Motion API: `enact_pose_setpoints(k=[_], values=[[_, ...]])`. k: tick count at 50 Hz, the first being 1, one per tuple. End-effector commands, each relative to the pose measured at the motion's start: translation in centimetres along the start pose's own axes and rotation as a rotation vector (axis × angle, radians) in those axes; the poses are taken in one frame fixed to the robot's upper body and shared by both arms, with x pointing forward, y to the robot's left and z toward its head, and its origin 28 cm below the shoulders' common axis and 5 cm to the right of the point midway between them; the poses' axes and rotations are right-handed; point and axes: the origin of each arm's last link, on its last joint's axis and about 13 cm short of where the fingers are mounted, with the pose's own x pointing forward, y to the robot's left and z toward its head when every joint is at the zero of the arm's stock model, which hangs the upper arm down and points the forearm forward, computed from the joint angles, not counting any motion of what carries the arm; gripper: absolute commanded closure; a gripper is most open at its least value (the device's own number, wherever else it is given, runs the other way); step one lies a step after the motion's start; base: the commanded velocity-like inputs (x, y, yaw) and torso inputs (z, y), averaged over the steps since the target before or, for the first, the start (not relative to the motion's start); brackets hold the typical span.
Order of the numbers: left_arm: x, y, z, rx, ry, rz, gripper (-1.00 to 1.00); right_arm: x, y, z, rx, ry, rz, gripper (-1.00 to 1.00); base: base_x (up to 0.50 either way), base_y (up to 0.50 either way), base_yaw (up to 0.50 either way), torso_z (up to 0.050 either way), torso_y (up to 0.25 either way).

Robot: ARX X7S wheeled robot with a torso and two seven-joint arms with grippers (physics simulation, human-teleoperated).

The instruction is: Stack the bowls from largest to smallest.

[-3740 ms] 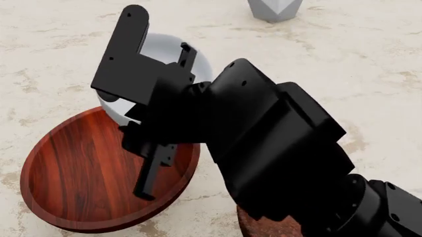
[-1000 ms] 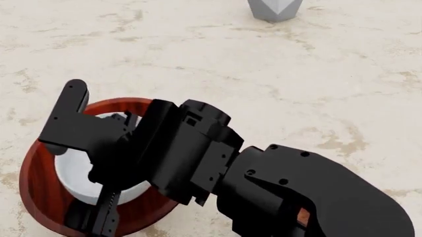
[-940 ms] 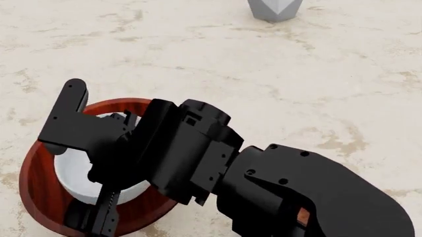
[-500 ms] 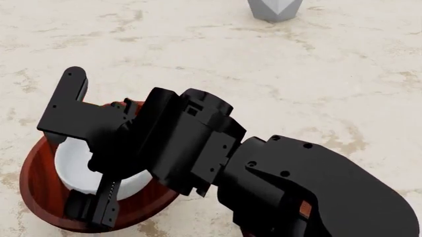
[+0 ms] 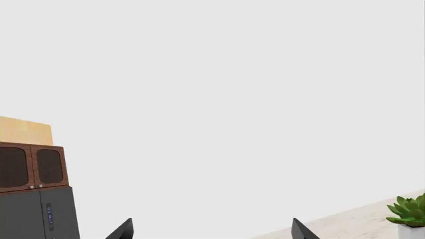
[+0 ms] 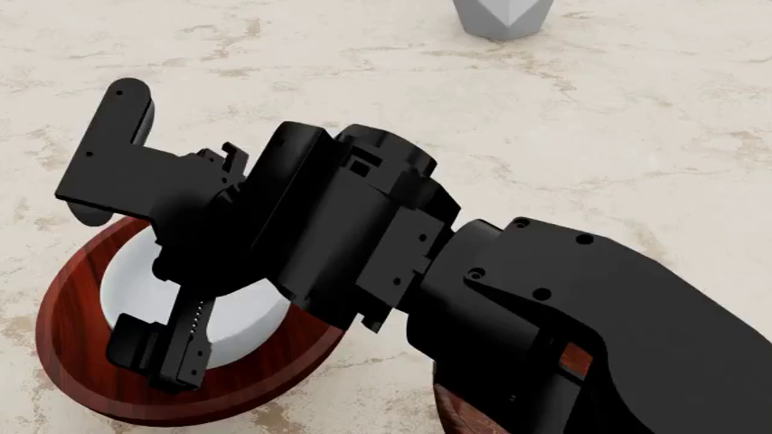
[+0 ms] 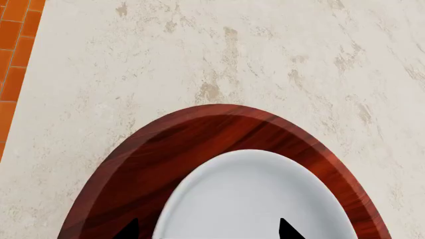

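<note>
Right end effector, fingers spread wide, over white bowl nested inside reddish wood bowl.

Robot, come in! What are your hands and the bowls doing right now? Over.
Right gripper open above white bowl. White bowl sits inside red wood bowl. Left gripper open, empty. Small brown bowl mostly hidden under right arm.

Three bowls, one grey faceted object.

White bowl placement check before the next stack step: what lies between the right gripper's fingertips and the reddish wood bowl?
In the right wrist view, the white bowl lies between the right gripper and the reddish wood bowl, seated inside it.
</note>
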Motion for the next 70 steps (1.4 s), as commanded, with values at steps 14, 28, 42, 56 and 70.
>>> enact_pose_setpoints(k=[14, 28, 42, 56, 70], values=[[0.0, 0.3, 0.3, -0.028, -0.025, 0.012, -1.00, -6.2, -1.9, 1.8, 0.035, -0.163, -0.123, -1.00, 0.00, 0.00, 0.00, 0.000, 0.000], [0.1, 0.1, 0.4, -0.036, -0.028, 0.006, -1.00, -11.3, -2.5, -0.4, 0.156, -0.240, -0.292, -1.00, 0.00, 0.00, 0.00, 0.000, 0.000], [0.0, 0.0, 0.6, -0.037, -0.029, 0.002, -1.00, -15.7, -2.0, -4.3, 0.272, -0.189, -0.481, -1.00, 0.00, 0.00, 0.00, 0.000, 0.000], [0.1, -0.4, 0.4, -0.045, -0.034, -0.003, -1.00, -19.3, -1.4, -10.0, 0.474, -0.059, -0.665, -1.00, 0.00, 0.00, 0.00, 0.000, 0.000], [0.3, -1.0, 0.6, -0.048, -0.045, -0.024, -1.00, -20.8, 1.6, -13.7, 0.563, 0.048, -0.710, -1.00, 0.00, 0.00, 0.00, 0.000, 0.000]])
